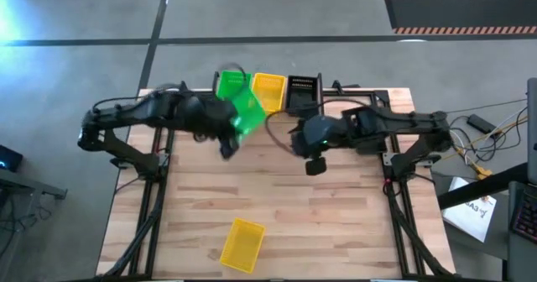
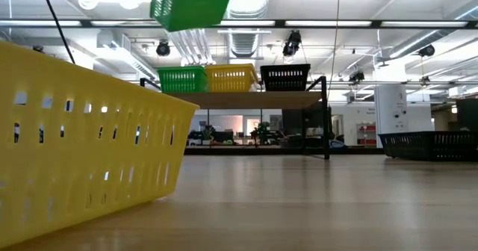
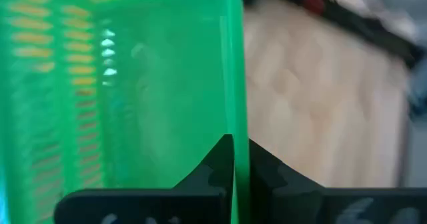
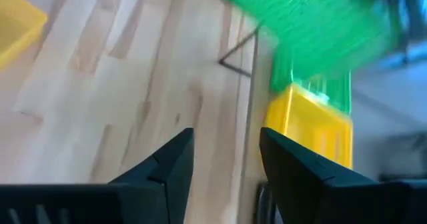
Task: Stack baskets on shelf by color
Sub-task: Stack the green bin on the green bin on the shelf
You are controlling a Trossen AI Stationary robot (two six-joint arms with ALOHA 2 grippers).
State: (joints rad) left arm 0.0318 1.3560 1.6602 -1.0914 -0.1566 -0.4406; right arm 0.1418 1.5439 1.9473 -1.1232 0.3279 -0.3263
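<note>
My left gripper (image 1: 233,124) is shut on a bright green basket (image 1: 248,111), held tilted in the air in front of the shelf; the low view shows it high above the table (image 2: 190,4). On the light-wood shelf (image 2: 254,99) stand a green basket (image 2: 181,79), a yellow one (image 2: 231,77) and a black one (image 2: 284,77), side by side on their bottoms. Another yellow basket (image 1: 243,242) lies on the table near its front edge. My right gripper (image 4: 227,157) hangs open over the table's middle right, with nothing between its fingers. My left gripper pinches one side wall of the green basket at its rim (image 3: 233,127), one finger inside the basket and one outside. The basket is lifted clear of table and shelf and hangs tilted.
The near yellow basket (image 2: 75,146) fills the low view's left. A dark basket (image 2: 429,143) shows far right in that view. Bare wood lies between the shelf and the near yellow basket. Cables and boxes sit off the table's right edge (image 1: 478,198).
</note>
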